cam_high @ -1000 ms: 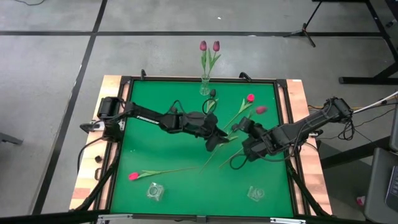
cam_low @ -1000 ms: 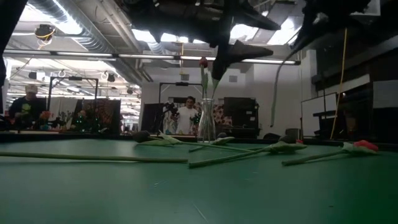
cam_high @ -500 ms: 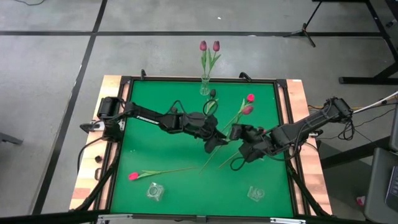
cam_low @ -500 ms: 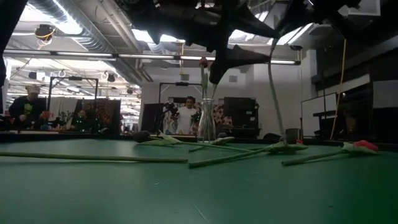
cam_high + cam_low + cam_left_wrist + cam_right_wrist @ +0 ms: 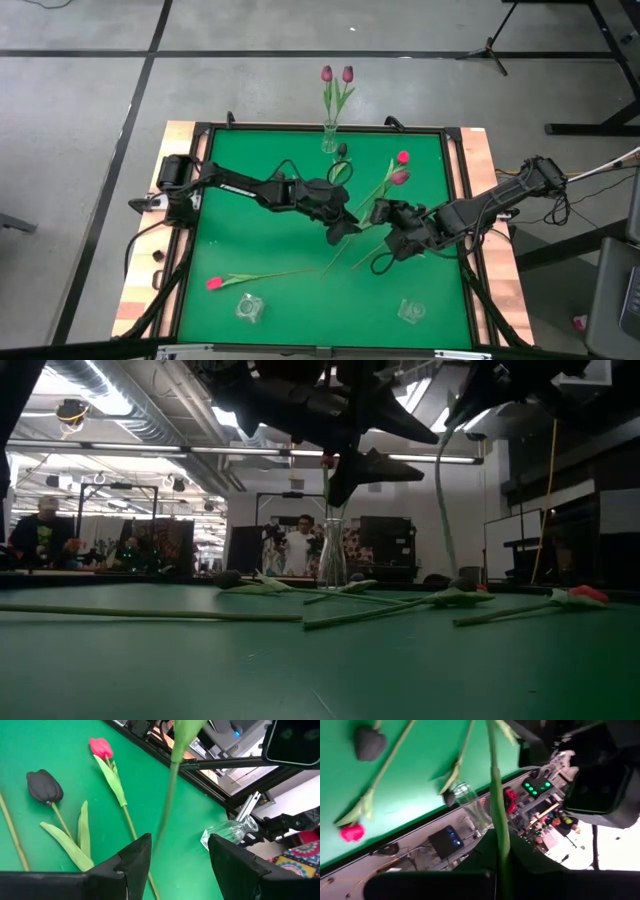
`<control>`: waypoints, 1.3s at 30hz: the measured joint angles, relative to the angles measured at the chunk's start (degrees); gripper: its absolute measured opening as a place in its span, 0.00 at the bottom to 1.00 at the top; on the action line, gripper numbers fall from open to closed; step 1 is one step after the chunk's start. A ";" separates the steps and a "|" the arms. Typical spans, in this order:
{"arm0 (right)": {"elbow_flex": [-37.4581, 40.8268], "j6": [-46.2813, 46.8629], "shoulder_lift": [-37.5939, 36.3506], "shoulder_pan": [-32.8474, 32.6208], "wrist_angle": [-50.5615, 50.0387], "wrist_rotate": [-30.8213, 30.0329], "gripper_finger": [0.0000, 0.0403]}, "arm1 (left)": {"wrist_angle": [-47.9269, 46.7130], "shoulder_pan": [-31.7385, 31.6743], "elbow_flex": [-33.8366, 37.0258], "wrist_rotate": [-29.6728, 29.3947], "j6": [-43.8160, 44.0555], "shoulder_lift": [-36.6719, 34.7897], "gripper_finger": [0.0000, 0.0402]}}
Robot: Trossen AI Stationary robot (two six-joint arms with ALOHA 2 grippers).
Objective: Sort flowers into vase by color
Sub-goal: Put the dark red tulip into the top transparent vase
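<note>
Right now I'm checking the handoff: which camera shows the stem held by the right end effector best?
The right wrist view: the held stem runs up from the shut right end effector. The left wrist view shows it between the open left end effector's fingers. The high view shows its head; the low view only a silhouette.

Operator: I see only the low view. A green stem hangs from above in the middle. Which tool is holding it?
Observer: The right tool, shut on the stem of a mauve tulip.
Operator: And the left tool?
Observer: The left tool is open, close beside the right one; that stem runs just in front of its fingers.
Operator: Are there other vases?
Observer: Two clear glass vases stand near the edge opposite the tulip vase.
</note>
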State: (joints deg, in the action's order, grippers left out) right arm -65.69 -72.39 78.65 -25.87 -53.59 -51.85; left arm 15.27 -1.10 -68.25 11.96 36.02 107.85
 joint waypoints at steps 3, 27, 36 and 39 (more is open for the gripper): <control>0.00 0.41 0.00 0.00 -0.67 0.43 0.05 | -0.53 -0.87 0.00 1.43 0.78 0.00 0.48; 0.00 -12.51 0.00 0.01 10.30 6.01 0.05 | 1.46 0.80 0.04 2.71 -3.08 0.00 0.48; 0.00 -16.46 0.00 0.01 10.35 6.01 0.05 | 1.35 1.17 0.04 3.15 -3.61 0.00 0.48; 0.00 -17.73 0.00 0.00 11.41 6.03 0.05 | 1.33 1.20 0.04 3.15 -3.61 0.00 0.48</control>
State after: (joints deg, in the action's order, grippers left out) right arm -65.69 -90.12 78.65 -25.87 -42.19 -45.82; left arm 16.60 0.10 -68.21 15.11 32.40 107.85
